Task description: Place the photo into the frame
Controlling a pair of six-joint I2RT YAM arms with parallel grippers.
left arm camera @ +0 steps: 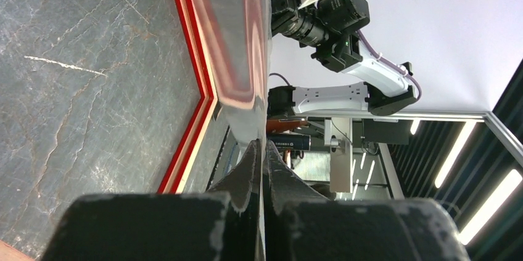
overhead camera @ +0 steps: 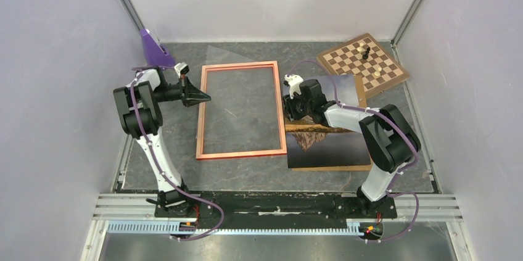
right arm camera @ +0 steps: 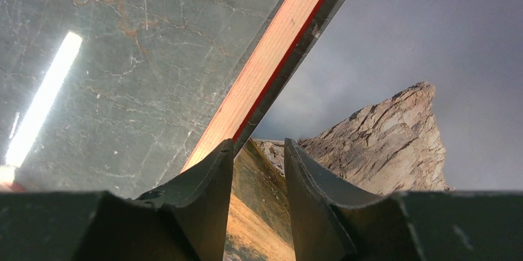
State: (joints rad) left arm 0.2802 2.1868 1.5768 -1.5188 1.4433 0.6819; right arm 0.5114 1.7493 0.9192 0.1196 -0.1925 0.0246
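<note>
The orange-red frame (overhead camera: 240, 110) lies flat mid-table, with grey table showing inside it. The photo (overhead camera: 333, 147) lies face up just right of the frame, partly under my right arm. My right gripper (overhead camera: 290, 110) is partly open, low over the photo's left edge beside the frame's right rail. In the right wrist view the gripper (right arm camera: 259, 147) has the golden grass band between its jaws, the rocky peak (right arm camera: 382, 125) to the right and the frame rail (right arm camera: 271, 57) to the left. My left gripper (overhead camera: 203, 96) is at the frame's left rail. In the left wrist view the gripper (left arm camera: 262, 144) is shut on a thin clear sheet (left arm camera: 247, 57) that is tilted up above the frame (left arm camera: 191, 57).
A brown backing board (overhead camera: 362, 94) lies under the photo. A chessboard (overhead camera: 362, 63) with a few pieces sits at the back right. A purple object (overhead camera: 154, 48) stands at the back left. Grey walls close in both sides.
</note>
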